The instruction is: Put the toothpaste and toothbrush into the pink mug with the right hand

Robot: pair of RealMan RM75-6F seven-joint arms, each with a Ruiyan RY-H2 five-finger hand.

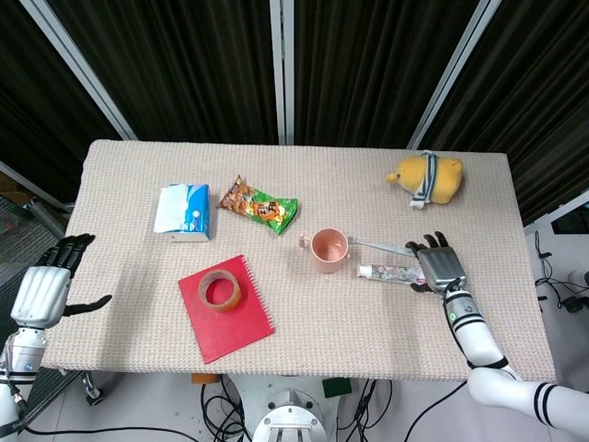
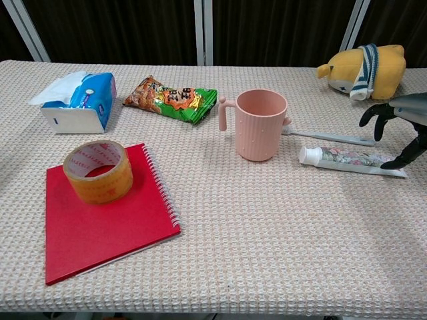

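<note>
The pink mug (image 1: 328, 250) (image 2: 259, 124) stands upright mid-table. To its right lies the white toothbrush (image 1: 380, 246) (image 2: 328, 137), and just in front of that the toothpaste tube (image 1: 390, 273) (image 2: 351, 160), cap toward the mug. My right hand (image 1: 440, 265) (image 2: 399, 124) hovers half open over the tube's far right end, fingers reaching forward and low, holding nothing. My left hand (image 1: 44, 288) hangs open off the table's left edge, seen only in the head view.
A red notebook (image 1: 226, 312) carries a roll of tape (image 1: 220, 291) at the front left. A tissue pack (image 1: 183, 212) and snack bag (image 1: 260, 206) lie behind it. A yellow plush toy (image 1: 426, 180) sits at the back right.
</note>
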